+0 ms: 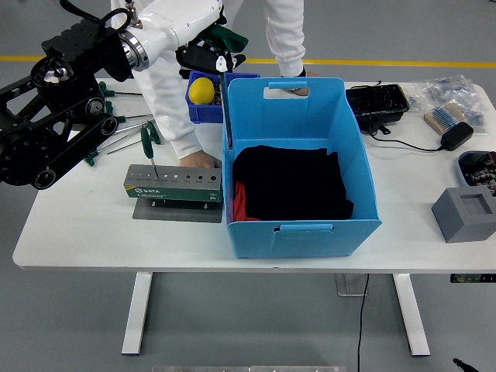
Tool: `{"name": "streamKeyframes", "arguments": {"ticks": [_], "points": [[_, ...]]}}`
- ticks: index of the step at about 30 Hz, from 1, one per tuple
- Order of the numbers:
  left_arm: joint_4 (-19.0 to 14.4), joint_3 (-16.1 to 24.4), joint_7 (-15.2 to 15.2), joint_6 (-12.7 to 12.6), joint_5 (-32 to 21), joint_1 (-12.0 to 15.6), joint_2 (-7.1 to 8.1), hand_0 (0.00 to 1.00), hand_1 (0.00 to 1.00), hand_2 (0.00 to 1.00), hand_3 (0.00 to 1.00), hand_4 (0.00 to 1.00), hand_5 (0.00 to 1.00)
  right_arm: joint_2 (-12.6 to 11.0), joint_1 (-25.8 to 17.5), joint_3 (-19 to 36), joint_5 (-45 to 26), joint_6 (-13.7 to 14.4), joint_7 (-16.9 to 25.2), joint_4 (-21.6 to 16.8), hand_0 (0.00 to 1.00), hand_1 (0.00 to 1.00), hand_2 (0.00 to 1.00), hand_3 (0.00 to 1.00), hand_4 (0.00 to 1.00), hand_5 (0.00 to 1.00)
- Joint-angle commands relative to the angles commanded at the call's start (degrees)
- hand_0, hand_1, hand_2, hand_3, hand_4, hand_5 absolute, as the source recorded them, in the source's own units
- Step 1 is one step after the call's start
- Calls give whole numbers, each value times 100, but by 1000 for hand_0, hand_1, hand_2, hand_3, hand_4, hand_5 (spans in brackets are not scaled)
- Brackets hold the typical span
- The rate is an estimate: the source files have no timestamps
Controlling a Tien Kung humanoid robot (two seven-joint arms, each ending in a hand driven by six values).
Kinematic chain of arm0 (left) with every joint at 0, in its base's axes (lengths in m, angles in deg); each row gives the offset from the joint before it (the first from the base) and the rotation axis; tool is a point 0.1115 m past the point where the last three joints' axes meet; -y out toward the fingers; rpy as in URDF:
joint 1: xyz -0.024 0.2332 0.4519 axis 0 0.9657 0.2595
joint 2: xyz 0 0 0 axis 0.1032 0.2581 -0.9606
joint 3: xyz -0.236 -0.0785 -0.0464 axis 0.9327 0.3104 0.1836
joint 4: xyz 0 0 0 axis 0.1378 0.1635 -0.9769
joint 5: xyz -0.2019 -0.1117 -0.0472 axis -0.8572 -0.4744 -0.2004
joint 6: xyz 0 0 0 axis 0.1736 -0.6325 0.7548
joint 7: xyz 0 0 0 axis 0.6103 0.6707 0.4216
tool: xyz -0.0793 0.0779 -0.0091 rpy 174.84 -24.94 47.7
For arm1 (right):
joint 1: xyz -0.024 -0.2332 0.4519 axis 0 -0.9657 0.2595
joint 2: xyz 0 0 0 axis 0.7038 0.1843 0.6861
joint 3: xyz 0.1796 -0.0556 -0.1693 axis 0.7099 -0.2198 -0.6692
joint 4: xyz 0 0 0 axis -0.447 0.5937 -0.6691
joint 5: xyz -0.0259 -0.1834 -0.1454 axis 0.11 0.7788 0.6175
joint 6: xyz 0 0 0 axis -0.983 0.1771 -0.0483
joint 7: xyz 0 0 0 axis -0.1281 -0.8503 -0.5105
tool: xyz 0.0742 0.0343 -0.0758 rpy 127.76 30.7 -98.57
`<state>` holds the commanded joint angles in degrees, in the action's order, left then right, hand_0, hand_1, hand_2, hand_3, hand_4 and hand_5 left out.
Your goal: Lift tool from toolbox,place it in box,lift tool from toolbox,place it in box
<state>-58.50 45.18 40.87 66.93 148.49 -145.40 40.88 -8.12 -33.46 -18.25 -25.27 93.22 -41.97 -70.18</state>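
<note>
Left hand [211, 48] fingers partly masked by screwdriver handle [225, 37]; arm cut by left edge. Person [283, 35] cropped at top. Screwdriver's lower shaft in front of box's left edge.

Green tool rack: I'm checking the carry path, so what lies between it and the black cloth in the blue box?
In the head view, only the blue box's left wall separates the green tool rack from the black cloth.
</note>
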Motion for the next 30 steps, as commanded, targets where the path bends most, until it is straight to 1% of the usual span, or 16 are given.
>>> {"name": "streamKeyframes", "arguments": {"ticks": [3,5,7,9,13,16,20,22,23,25,26,28,29,30], "points": [[-146,-57,20,-46,-52,-3,-131,152,2,9,27,637,498,4,-4,22,34,-1,-11,-3,621,604,670,567,832,693],[-222,-242,-9,-69,-222,-44,-249,154,2,11,29,635,495,7,-4,29,46,0,-16,-5,621,604,670,566,831,692],[-214,-430,-53,-81,-383,-94,-345,154,2,11,29,635,495,7,0,40,67,-1,-23,-8,621,604,670,566,831,692],[-120,-679,-133,-71,-627,-154,-498,154,2,11,29,635,495,3,4,46,86,-3,-29,-11,621,604,670,566,831,692],[206,-1184,-405,-54,-1056,-267,-798,160,2,17,37,635,492,-9,27,29,72,0,-29,-17,621,608,671,566,830,690],[646,-1566,-641,-48,-1307,-339,-1067,160,2,17,37,635,492,-24,54,9,64,0,-26,-22,621,608,671,566,830,690],[1113,-1778,-796,1,-1472,-371,-1316,160,2,24,43,643,493,-43,74,-26,24,4,-5,-26,621,606,671,567,830,691],[1259,-1858,-882,13,-1572,-403,-1424,160,2,24,43,643,493,-53,76,-13,32,4,-4,-26,621,606,671,567,830,691],[1337,-1897,-936,30,-1647,-422,-1476,252,170,196,242,795,645,-58,81,-10,36,4,-2,-26,621,604,670,567,830,690],[1533,-1967,-1059,46,-1821,-450,-1585,252,170,196,242,795,645,-65,94,-5,52,2,-4,-26,621,604,670,567,830,690],[1690,-1992,-1146,75,-1959,-448,-1672,252,170,196,242,795,645,-67,106,-6,72,-3,-6,-27,621,604,670,567,830,690],[1971,-2007,-1233,153,-2186,-431,-1781,252,170,196,242,795,645,-71,123,-15,70,-6,-6,-28,621,604,670,567,830,690],[2046,-2010,-1254,177,-2238,-424,-1808,403,415,492,509,846,689,-73,127,-20,62,-7,-5,-29,621,604,669,566,830,690],[2153,-2030,-1318,197,-2341,-414,-1858,403,415,492,509,846,689,-77,133,-23,54,-6,-2,-30,621,604,669,566,830,690]]}}
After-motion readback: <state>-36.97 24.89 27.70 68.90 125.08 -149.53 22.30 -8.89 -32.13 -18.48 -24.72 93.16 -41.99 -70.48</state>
